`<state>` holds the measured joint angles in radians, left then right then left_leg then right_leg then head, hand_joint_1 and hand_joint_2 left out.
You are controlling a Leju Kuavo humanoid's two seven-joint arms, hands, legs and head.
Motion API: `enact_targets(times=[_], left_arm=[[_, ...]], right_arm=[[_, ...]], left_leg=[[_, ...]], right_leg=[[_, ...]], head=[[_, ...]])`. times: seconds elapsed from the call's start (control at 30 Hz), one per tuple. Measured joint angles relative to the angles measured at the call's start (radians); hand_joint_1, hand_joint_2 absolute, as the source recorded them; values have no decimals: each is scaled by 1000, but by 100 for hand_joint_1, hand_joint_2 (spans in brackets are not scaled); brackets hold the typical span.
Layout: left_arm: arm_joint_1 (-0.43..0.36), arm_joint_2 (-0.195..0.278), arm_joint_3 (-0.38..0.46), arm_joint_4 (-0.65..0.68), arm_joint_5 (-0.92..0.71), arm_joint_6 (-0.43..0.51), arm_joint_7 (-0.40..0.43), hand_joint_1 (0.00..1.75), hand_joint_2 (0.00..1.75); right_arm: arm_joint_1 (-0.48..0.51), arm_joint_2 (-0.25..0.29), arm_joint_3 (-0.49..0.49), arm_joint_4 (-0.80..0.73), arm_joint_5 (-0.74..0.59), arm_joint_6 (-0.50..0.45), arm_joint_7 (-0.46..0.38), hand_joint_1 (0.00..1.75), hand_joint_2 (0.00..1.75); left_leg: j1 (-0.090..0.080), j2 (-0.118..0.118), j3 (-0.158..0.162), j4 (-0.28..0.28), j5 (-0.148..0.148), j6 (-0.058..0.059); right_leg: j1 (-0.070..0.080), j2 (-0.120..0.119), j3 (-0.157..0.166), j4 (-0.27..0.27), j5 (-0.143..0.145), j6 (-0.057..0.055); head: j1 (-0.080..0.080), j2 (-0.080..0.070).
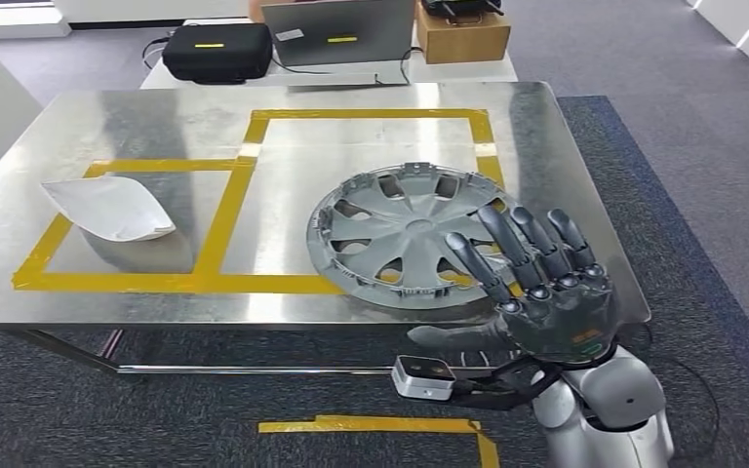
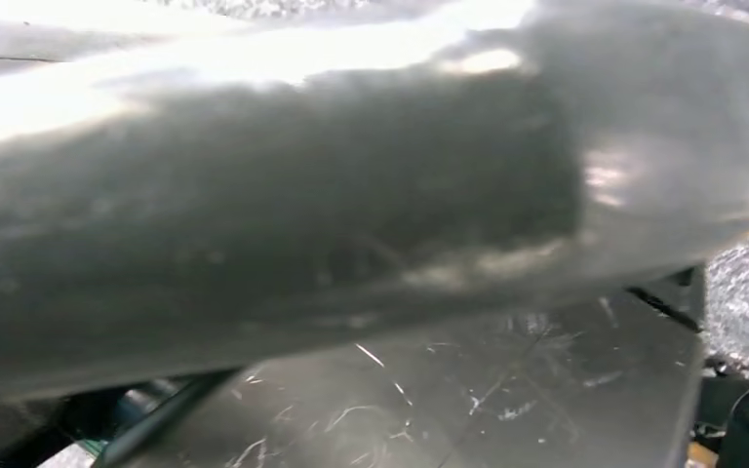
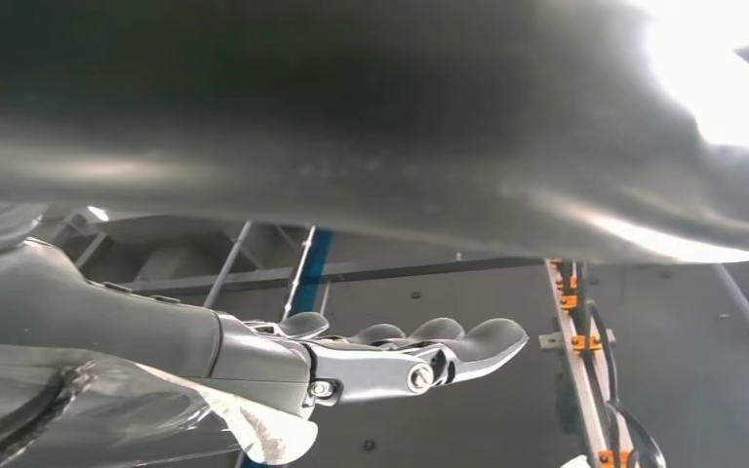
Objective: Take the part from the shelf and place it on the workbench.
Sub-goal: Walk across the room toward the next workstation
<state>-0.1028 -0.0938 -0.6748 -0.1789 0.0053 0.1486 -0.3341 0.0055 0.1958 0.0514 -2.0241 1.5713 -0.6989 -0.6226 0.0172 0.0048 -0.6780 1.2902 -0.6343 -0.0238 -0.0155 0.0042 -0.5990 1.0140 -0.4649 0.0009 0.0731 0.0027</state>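
Observation:
The part, a grey wheel cover (image 1: 405, 237), lies flat on the steel workbench (image 1: 156, 127), over the near right corner of the yellow tape outline (image 1: 222, 226). Its near rim reaches the bench's front edge. My right hand (image 1: 536, 278) is at that front right edge, fingers (image 1: 507, 244) straight and spread over the cover's near right rim, thumb out to the side below the bench edge. It grips nothing. In the right wrist view the fingers (image 3: 400, 353) stretch out flat beneath a large blurred grey surface (image 3: 351, 117).
A white curved shell (image 1: 107, 207) lies in the left taped box. Behind the bench a second table holds a black case (image 1: 216, 51), a silver case (image 1: 336, 31) and a cardboard box (image 1: 461, 37). Yellow tape (image 1: 380, 425) marks the carpet near my feet.

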Motion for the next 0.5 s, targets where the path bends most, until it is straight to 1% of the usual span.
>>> enact_targets(times=[0.03,0.07,0.1,0.13,0.17,0.2,0.23,0.27,0.3,0.33,0.37,0.4,0.43,0.47,0.5], left_arm=[[0,0,0,0,-1,0,0,0,0],[-1,0,0,0,-1,1,0,0,0],[-2,0,0,0,-2,1,0,0,0],[-4,1,0,0,-2,1,0,0,0],[-6,2,0,0,-2,1,0,0,0],[-7,1,0,0,-2,1,0,0,0],[-8,1,0,0,-3,1,0,0,0],[-7,0,0,0,-3,1,0,0,0],[-7,-1,0,0,-3,1,1,0,0],[-6,-1,0,0,-2,1,1,0,0],[-7,-1,0,0,-2,1,2,0,0],[-7,-2,0,0,-2,1,2,0,0],[-7,-3,0,0,-2,1,3,0,0],[-7,-3,0,0,-3,1,3,0,0],[-6,-4,0,0,-3,1,3,0,0]], right_arm=[[0,0,-2,0,0,0,0,0,0],[0,1,-4,0,0,0,0,0,0],[0,2,-6,0,0,0,0,0,0],[0,3,-8,0,0,0,0,0,0],[0,4,-9,0,0,0,0,0,0],[0,5,-10,0,0,0,0,0,0],[-1,6,-11,0,0,0,0,0,0],[-1,6,-11,0,0,0,0,0,0],[0,6,-12,0,0,0,0,0,0],[0,6,-12,0,0,0,0,0,0],[0,6,-13,0,0,0,0,0,0],[1,6,-13,0,0,0,0,0,0],[1,6,-13,0,0,0,0,0,0],[1,6,-13,0,0,0,0,0,0],[1,6,-14,0,0,0,0,0,0]], left_leg=[[-1,0,20,-8,7,5],[-3,-1,58,-53,28,12],[-7,-2,109,-123,52,23],[-12,-2,161,-201,66,33],[-17,-3,198,-258,77,39],[-21,-3,218,-294,80,43],[-25,-3,222,-308,82,44],[-26,-3,215,-310,93,44],[-25,0,208,-315,105,49],[-23,2,198,-320,118,55],[-21,4,186,-325,133,61],[-19,6,171,-327,147,65],[-20,7,153,-327,160,67],[-20,9,136,-326,173,67],[-20,10,118,-324,186,66]], right_leg=[[4,0,-11,0,9,-1],[7,1,-22,0,18,-1],[9,2,-31,0,27,0],[12,3,-38,1,35,2],[13,2,-42,0,44,6],[13,1,-45,-1,52,11],[12,-1,-46,-4,62,17],[11,-2,-47,-9,72,23],[9,-2,-50,-9,72,28],[9,-2,-59,0,55,33],[8,-2,-71,27,18,38],[6,-2,-87,77,-36,42],[5,-2,-103,142,-90,47],[4,-2,-114,207,-126,51],[3,-3,-114,257,-137,55]], head=[[0,0],[0,0],[0,0],[0,0],[1,0],[0,0],[0,0],[-1,0],[-3,0],[-2,0],[-1,0],[0,0],[1,0],[2,0],[2,0]])
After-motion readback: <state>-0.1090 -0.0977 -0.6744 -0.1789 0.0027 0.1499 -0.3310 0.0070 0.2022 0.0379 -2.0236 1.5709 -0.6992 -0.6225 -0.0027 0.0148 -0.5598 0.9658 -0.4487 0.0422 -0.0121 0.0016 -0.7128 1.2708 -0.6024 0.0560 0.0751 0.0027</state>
